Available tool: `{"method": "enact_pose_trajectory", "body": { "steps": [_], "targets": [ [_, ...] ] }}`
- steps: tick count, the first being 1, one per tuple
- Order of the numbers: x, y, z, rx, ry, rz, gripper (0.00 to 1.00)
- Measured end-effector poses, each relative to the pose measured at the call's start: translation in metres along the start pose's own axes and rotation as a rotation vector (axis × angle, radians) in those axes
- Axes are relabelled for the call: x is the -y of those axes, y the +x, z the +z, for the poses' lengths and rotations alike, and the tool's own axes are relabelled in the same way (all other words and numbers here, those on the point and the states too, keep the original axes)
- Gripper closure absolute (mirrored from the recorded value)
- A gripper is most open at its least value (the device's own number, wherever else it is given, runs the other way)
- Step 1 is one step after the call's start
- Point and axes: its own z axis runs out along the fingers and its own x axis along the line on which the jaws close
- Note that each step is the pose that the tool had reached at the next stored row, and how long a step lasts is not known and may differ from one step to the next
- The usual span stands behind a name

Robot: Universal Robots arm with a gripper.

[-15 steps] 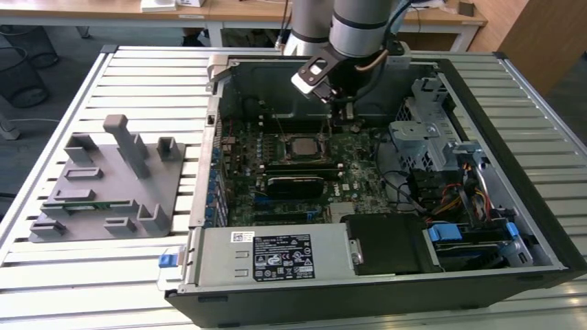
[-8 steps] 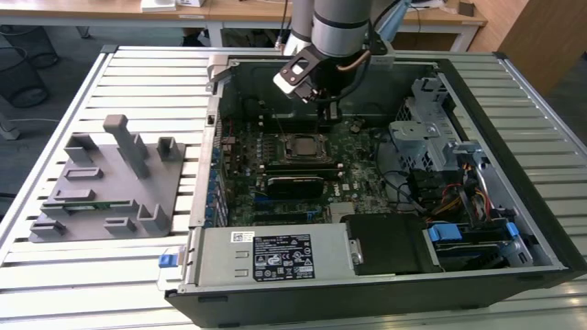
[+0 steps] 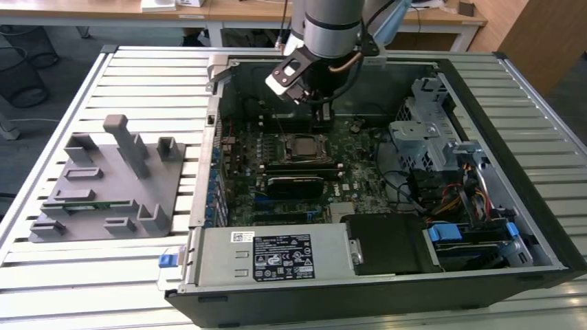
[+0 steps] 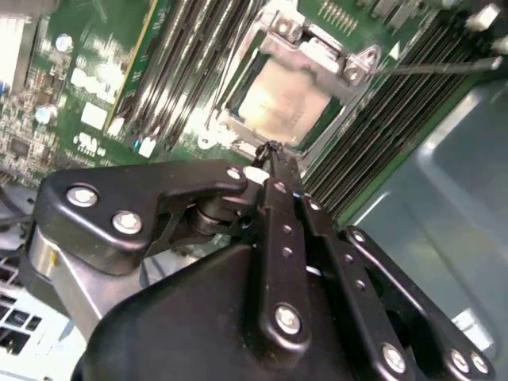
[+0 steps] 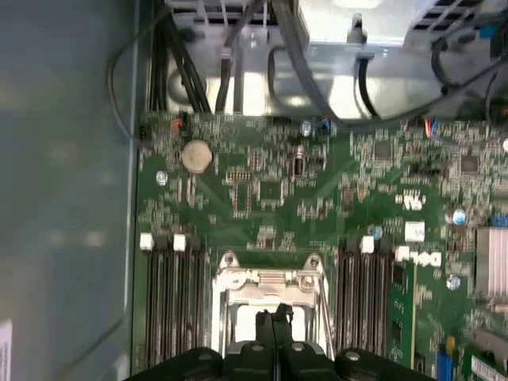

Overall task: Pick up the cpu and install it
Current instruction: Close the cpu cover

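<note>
- We see the cpu [image 4: 278,99] lying flat in the socket frame [image 4: 317,51] on the motherboard [image 5: 270,190], silvery top up, near the middle of the open computer case [image 3: 513,137].
- The gripper [image 4: 274,151] hangs just above the socket's edge. Its fingers are pressed together with nothing visible between them.
- We judge the pick-up and placing done. We cannot tell whether the frame and its lever are locked down, so that part may be left.
- The case lies on its side on a pale slatted metal table [image 3: 147,75].
- At the exterior view's left stands a grey parts fixture [image 3: 101,185] with a green memory stick [image 3: 87,204] in one slot, well apart from the gripper.
- Beyond the table's far edge we see wooden desks [image 3: 247,10], and wire bins [image 3: 23,62] on the floor at the far left.
</note>
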Motion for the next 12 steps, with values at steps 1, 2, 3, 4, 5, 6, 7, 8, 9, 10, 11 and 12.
{"method": "enact_pose_trajectory", "body": {
  "steps": [1,2,3,4,5,6,7,8,9,10,11,12],
  "targets": [
    [0.0037,0.0,0.001,0.0,0.0,0.0,0.89],
    [0.0075,0.0001,0.0021,0.0001,0.0001,0.0,0.89],
    [0.0106,0.0001,0.0034,0.0001,0.0001,0.0,0.89],
    [0.0118,0.0,0.0051,0.0001,0.0001,0.0,0.89],
    [0.0118,0.0,0.0067,0.0,-0.0001,0.0,0.89],
    [0.0119,0.0,0.0077,-0.0001,0.0,0.0,0.89],
    [0.012,0.0,0.0085,-0.0001,0.0,-0.001,0.89],
    [0.0138,0.0001,0.0093,-0.0001,-0.0002,0.0,0.89],
    [0.0167,0.0001,0.0102,0.0,-0.0003,0.0,0.89],
    [0.02,0.0001,0.0111,0.0002,-0.0004,0.0,0.89],
    [0.023,0.0001,0.0121,0.0002,-0.0006,0.0,0.89],
    [0.0251,0.0002,0.0131,0.0,-0.0007,0.0,0.89]
  ]
}}
